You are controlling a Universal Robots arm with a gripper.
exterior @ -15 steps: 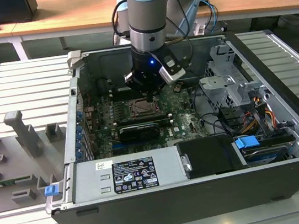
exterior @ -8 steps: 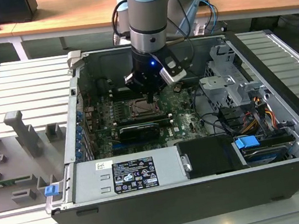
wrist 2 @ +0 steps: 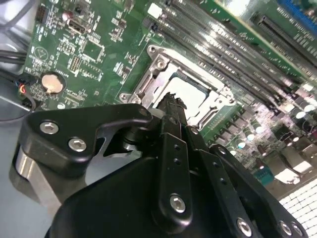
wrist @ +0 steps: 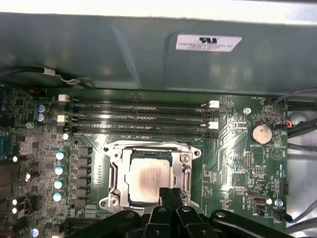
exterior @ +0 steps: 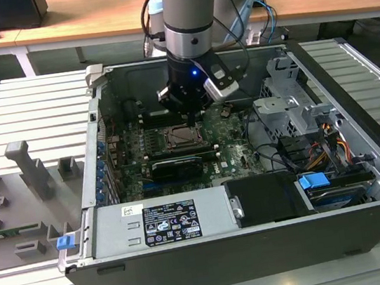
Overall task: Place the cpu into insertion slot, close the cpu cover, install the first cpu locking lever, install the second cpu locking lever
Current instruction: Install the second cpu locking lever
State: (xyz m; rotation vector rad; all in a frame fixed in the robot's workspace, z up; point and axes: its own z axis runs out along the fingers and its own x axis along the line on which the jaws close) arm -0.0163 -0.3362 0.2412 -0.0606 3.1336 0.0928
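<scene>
Right now the arm reaches down into the open computer case (exterior: 362, 161), and the end effector (wrist: 171, 194) hovers just over the near edge of the insertion slot (wrist: 111, 191). In both wrist views the fingers (wrist 2: 171, 116) come together into one narrow black tip, so it reads as closed, gripping nothing; a pinched tip like that looks suited to pushing or nudging rather than carrying.

And the cpu (wrist: 148, 178) is already home: its pale metal top lies flat inside the slot, facing straight up, squared to the frame with its edges parallel to the long memory slots (wrist: 138, 116) beside it. Being square, it has no real long axis to speak of.

Over it, the cpu cover (wrist: 185, 161) appears to be down, the silver plate framing the chip through its cut-out, which would explain why the chip sits so neatly centred. Whether the locking levers are latched is too hard to tell from here.

In the exterior view, the case rests on a ribbed grey worktop (exterior: 23, 116), with grey fixture blocks (exterior: 27, 165) sitting right beside the case on the exterior view's left.
</scene>
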